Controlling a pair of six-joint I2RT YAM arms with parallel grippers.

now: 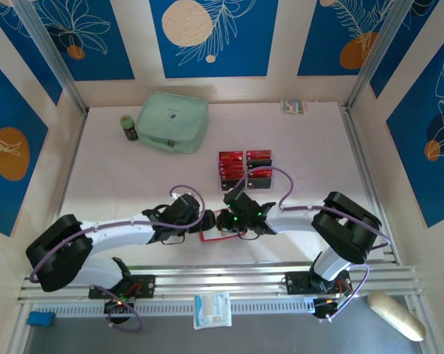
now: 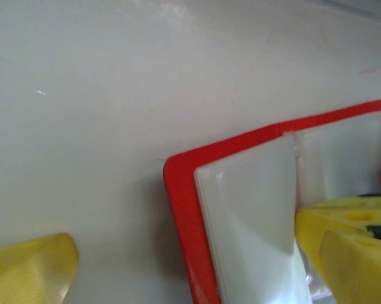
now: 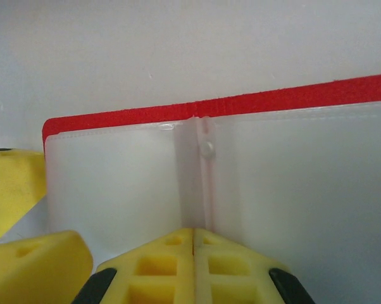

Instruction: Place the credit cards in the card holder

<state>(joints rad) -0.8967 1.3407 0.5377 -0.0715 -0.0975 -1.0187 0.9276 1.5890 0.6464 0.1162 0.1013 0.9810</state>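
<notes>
The card holder lies open on the table near the front, red rim up and pale inside showing. Both grippers meet above it. My left gripper is open and straddles the holder's left flap, one finger on the table outside the rim, the other on the pale inside. My right gripper is shut, its tips together on the centre fold. The credit cards, red with dark bands, lie in rows just behind the grippers.
A mint-green zip case and a small dark green bottle stand at the back left. A small packet lies at the back wall. The metal rail and a white packet are at the near edge.
</notes>
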